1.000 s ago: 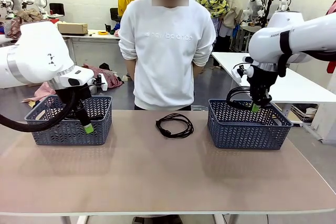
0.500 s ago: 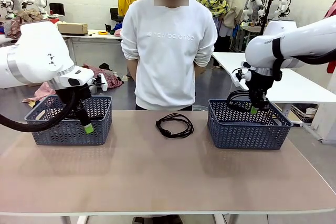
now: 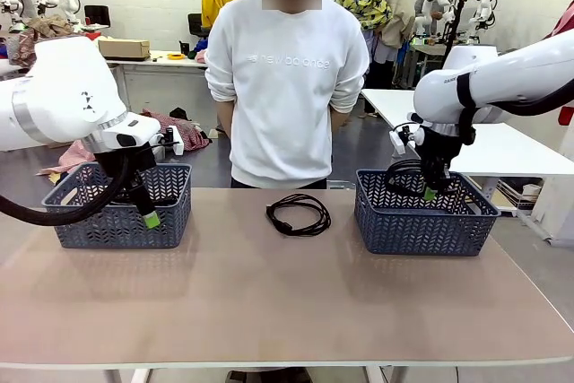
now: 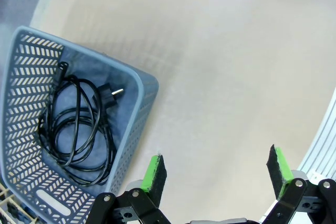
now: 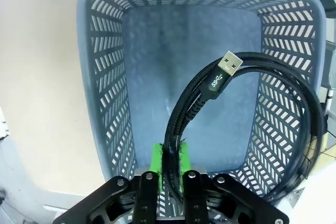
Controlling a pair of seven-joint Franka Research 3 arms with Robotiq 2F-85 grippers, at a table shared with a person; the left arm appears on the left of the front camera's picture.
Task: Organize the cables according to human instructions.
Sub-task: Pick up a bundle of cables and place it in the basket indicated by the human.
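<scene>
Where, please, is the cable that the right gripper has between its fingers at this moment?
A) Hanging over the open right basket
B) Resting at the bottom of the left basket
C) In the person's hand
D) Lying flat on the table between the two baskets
A: in the right wrist view the right gripper pinches a braided cable whose loops and USB plug hang above the bare floor of the right basket.

Robot arms and person: appearance noted.
Both arms (image 3: 63,96) have glossy white shells with grey joint bands; a thick black hose (image 3: 63,208) trails the left one. Grippers are black with green pads (image 4: 156,174). Person wears a white lettered sweatshirt (image 3: 287,87).
</scene>
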